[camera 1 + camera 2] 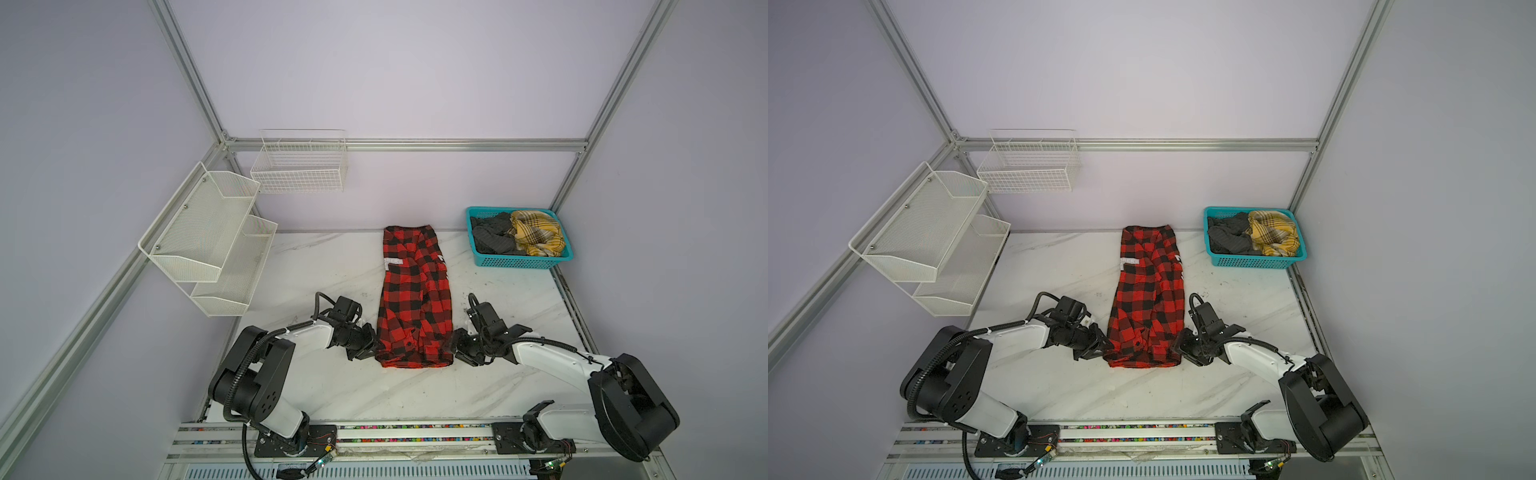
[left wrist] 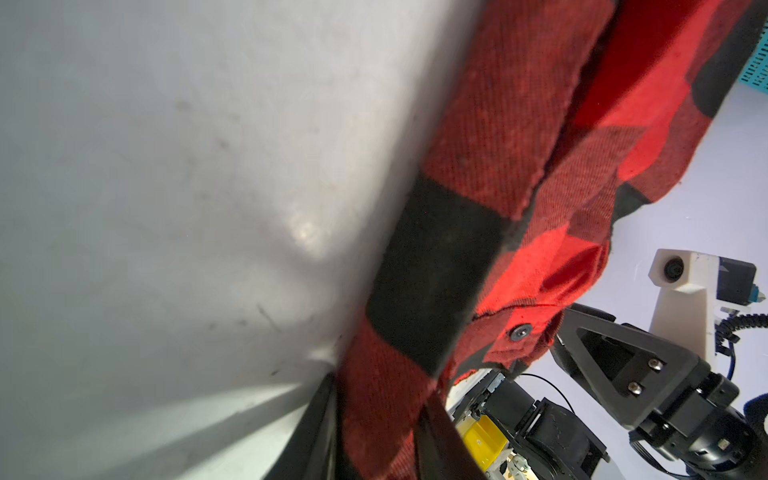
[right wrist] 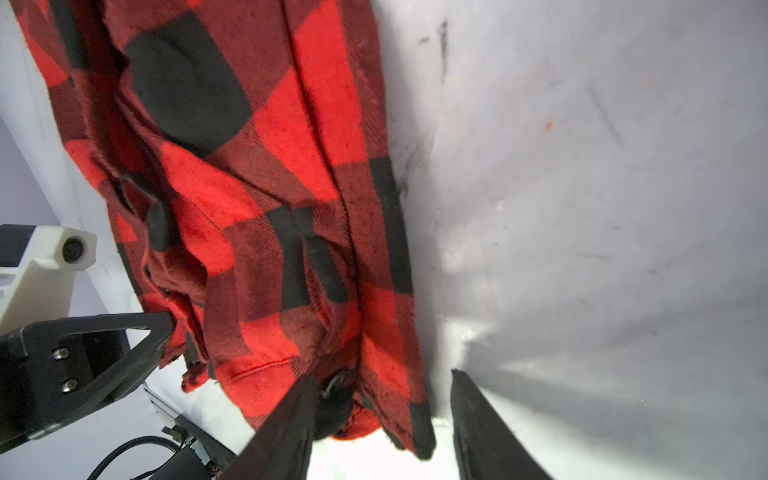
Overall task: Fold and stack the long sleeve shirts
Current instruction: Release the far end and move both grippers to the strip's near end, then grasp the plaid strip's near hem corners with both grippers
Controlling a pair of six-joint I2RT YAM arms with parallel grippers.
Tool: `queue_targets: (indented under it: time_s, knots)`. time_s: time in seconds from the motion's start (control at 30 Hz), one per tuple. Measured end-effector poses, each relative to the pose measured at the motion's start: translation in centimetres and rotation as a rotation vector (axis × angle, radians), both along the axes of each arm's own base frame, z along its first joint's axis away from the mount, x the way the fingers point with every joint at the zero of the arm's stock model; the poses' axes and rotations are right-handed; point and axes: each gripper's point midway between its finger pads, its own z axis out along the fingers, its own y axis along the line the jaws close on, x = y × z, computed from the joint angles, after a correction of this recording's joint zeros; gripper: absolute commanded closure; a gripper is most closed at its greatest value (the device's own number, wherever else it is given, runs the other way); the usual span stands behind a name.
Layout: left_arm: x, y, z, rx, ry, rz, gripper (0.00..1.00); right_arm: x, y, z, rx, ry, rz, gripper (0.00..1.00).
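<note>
Right, the red-and-black check shirt (image 1: 415,299) lay lengthwise down the middle of the white marble table (image 1: 332,266), folded into a long narrow strip that ran from the far wall towards the arms. Both arms were low at its near end. The left gripper (image 1: 372,347) was at the near left corner, and in its wrist view its jaws stood narrow with the cloth filling the gap between them, not yet pinched. The right gripper (image 1: 455,347) sat at the near right corner with its jaws wide. The shirt's edge hung between them, and bare table showed between the cloth and one of its fingers (image 3: 482,432). At the far right, the yellow plaid shirt (image 1: 538,235) and the dark grey shirt (image 1: 492,239) lay crumpled side by side in the teal basket (image 1: 523,264).
</note>
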Motion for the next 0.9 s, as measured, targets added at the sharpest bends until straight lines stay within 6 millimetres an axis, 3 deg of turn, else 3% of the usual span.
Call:
queue_targets:
  time_s: [0.37,0.6,0.9]
  knots:
    - [-0.3,-0.2,-0.1,0.003,-0.001,-0.012,0.78,0.0,0.1,-0.2,0.017,-0.003,-0.015,0.48]
    - [-0.5,-0.4,-0.2,0.007,0.000,-0.021,0.80,0.3,0.2,2.2,0.061,-0.068,-0.024,0.44]
    - [-0.7,-0.6,-0.4,0.004,0.007,-0.029,0.83,0.2,-0.1,0.0,0.014,-0.006,-0.041,0.46]
